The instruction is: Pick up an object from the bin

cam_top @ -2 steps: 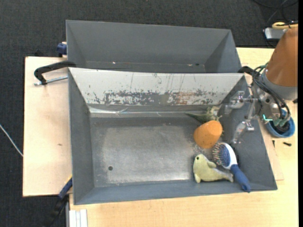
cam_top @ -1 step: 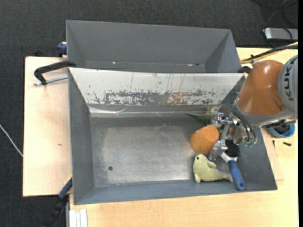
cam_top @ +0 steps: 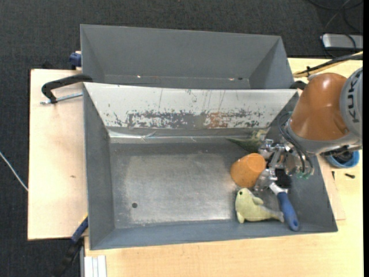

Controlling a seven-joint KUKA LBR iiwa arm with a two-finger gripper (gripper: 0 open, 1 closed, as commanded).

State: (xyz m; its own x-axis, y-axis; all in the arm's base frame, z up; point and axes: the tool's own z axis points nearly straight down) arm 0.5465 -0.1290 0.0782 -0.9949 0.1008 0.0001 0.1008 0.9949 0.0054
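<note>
My gripper (cam_top: 275, 161) is low in the bin's right part, close to the right wall. An orange rounded cup-like thing (cam_top: 248, 170) lies right against its left side; whether they touch I cannot tell. Just below the gripper a blue-handled tool (cam_top: 287, 208) with a white neck lies slanted toward the bin's front right corner. A pale green plush animal (cam_top: 253, 209) rests on the floor in front of the orange thing, its tail against the blue handle.
The arm with its orange cover reaches in over the bin's right rim. The three things are bunched in the front right corner, near the right wall and front wall. The grey floor stretches to the left and back.
</note>
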